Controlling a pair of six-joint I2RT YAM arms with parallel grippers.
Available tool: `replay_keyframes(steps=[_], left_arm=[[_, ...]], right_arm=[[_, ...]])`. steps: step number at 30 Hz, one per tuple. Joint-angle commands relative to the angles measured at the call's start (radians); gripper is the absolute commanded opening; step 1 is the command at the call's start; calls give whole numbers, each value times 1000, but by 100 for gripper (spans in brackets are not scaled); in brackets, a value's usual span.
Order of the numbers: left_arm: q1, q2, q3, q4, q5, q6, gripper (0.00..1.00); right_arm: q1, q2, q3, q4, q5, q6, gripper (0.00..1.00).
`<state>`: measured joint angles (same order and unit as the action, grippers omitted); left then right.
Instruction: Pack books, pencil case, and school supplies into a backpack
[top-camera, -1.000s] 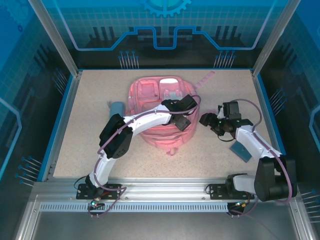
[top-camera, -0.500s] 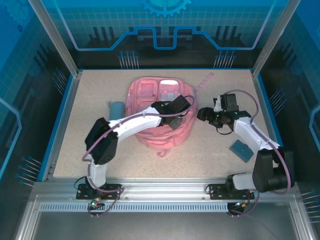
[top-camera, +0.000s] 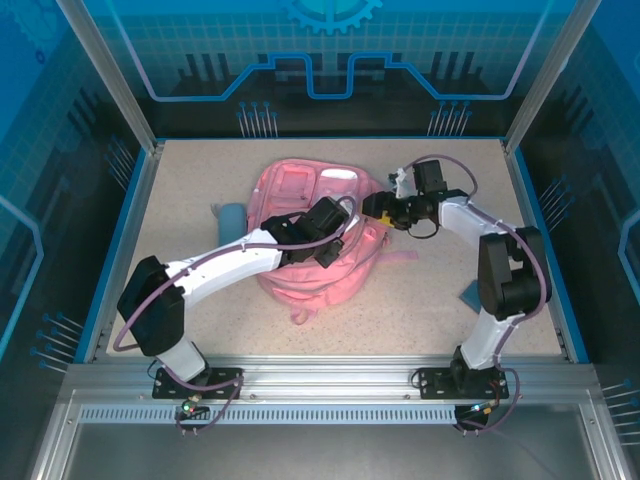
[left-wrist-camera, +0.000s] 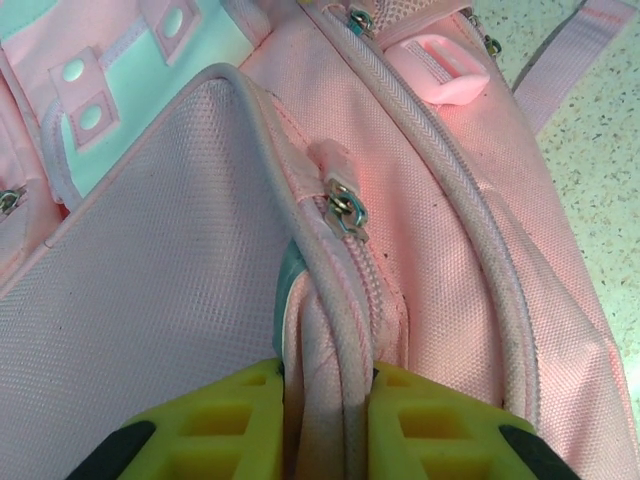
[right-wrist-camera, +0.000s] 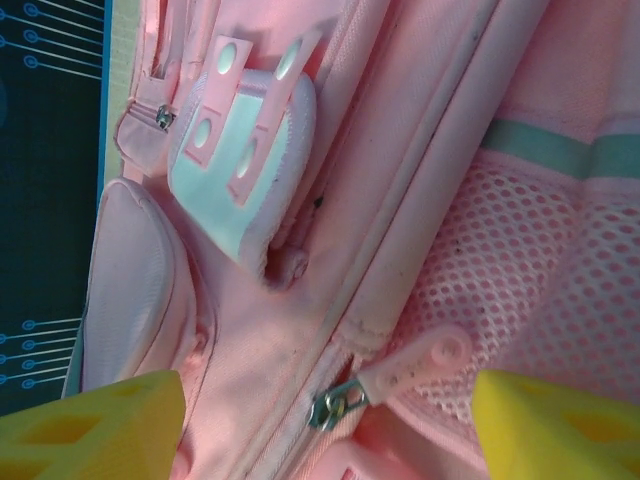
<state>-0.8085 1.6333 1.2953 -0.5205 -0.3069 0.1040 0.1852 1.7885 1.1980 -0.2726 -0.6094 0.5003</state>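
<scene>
We see pencil case (top-camera: 232, 217) on bench (top-camera: 180, 170) at left, backpack (top-camera: 300, 185) flat mid-bench, left claw (left-wrist-camera: 325, 385) clamped on backpack's zipper seam, right claw (right-wrist-camera: 328, 385) open astride zipper pull (right-wrist-camera: 415, 365), book (top-camera: 468, 297) at right.

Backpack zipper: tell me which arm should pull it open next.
Right. The right gripper, open, straddles the zipper pull; the left gripper is shut on the backpack at its piped edge, steadying it.
</scene>
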Motion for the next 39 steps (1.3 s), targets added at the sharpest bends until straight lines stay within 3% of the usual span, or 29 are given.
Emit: replay_keyframes(steps=[1,15,25,33,39], left_arm=[[9,-60,-7,74,6,-33,14],[12,-62,-15,88,25,-50,14],[14,-59,-19,70,20,-50,14],[15,-60,-27,83,23,-55,14],[17,-51,-27,82,29,-55,14]], right_arm=[[14,48,61,0,-71,-18,77],[8,149,91,55,-251,-29,81],[-31,41,-8,126,-210,49,61],[-42,-2,-65,155,-270,52,53],[-48,-45,-94,127,-187,27,46]])
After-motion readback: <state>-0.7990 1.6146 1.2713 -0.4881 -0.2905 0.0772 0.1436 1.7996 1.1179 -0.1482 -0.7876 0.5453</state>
